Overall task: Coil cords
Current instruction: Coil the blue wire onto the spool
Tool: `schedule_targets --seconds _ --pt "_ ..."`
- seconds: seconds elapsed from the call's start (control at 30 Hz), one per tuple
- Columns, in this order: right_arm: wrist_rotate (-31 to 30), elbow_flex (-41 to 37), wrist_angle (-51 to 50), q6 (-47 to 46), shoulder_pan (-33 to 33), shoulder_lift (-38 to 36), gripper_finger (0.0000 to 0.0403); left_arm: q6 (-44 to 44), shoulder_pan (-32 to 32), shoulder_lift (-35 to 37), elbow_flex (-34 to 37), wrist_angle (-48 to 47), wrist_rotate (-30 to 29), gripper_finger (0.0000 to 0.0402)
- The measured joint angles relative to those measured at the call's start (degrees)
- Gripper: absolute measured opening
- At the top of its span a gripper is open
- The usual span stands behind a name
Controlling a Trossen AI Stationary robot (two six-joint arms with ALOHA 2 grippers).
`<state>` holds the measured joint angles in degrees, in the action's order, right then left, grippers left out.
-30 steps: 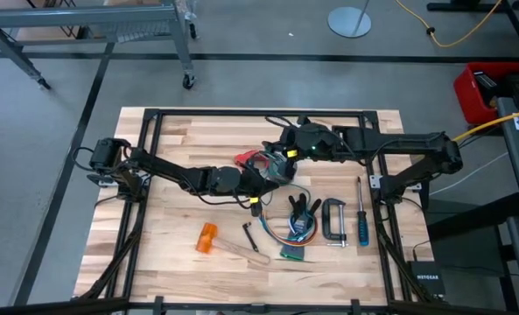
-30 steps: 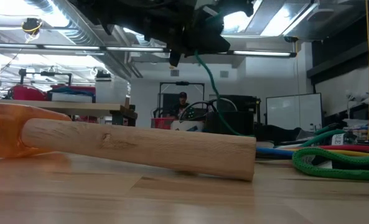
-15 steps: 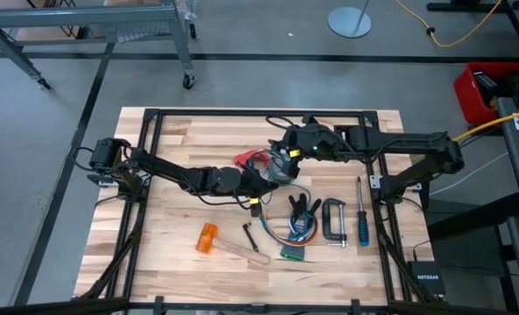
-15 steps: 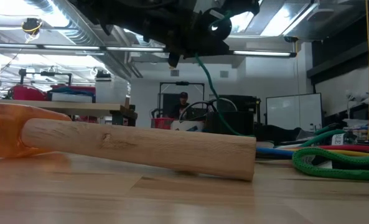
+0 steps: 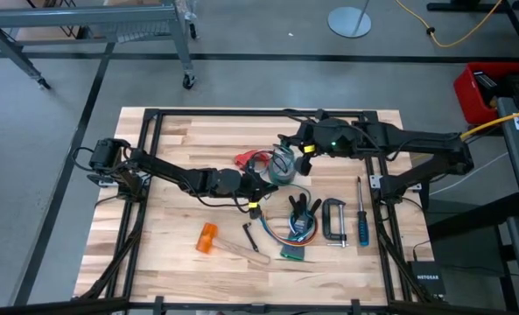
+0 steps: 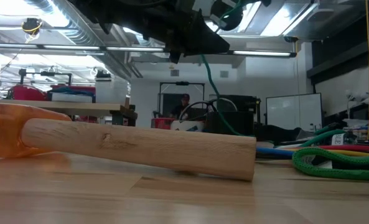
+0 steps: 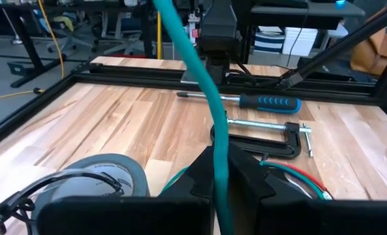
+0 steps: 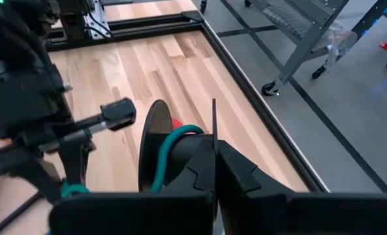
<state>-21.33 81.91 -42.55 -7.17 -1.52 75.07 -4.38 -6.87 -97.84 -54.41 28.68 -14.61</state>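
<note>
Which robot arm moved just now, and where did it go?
The right pincer slid away from the left arm toward its own side of the table, staying shut on the green cord. The grey tape roll now shows uncovered. The left pincer kept its place and its grip on that cord; the mallet, clamp and screwdriver did not move.

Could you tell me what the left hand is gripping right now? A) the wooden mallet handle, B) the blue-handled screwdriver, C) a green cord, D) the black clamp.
C: in the left wrist view the green cord runs down between the shut fingers of the left hand.
</note>
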Motion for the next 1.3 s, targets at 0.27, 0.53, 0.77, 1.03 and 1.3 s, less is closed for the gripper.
schedule_targets --seconds 0.27,0.53,0.77,1.03,1.3 --pt "4.01 0.00 -2.50 -0.07 -0.02 -3.46 0.0001 0.02 0.26 0.00 0.00 0.27 -0.02 0.0059" --pt "4.25 0.00 -2.63 -0.06 -0.02 -6.61 0.0001 -0.02 0.44 0.00 0.00 0.94 -0.20 0.0132" --pt "4.25 0.00 -2.86 -0.06 -0.02 -8.19 0.0001 0.72 -0.77 -0.02 0.00 9.86 -0.17 0.0156" --pt "4.43 0.00 -3.20 -0.81 0.00 -8.29 0.0003 6.90 -1.24 -0.02 0.02 18.40 -0.17 0.0154" --pt "6.09 0.00 -0.67 -1.48 0.00 -7.64 0.0002 7.54 -0.57 -0.04 0.02 21.16 0.12 0.0155"
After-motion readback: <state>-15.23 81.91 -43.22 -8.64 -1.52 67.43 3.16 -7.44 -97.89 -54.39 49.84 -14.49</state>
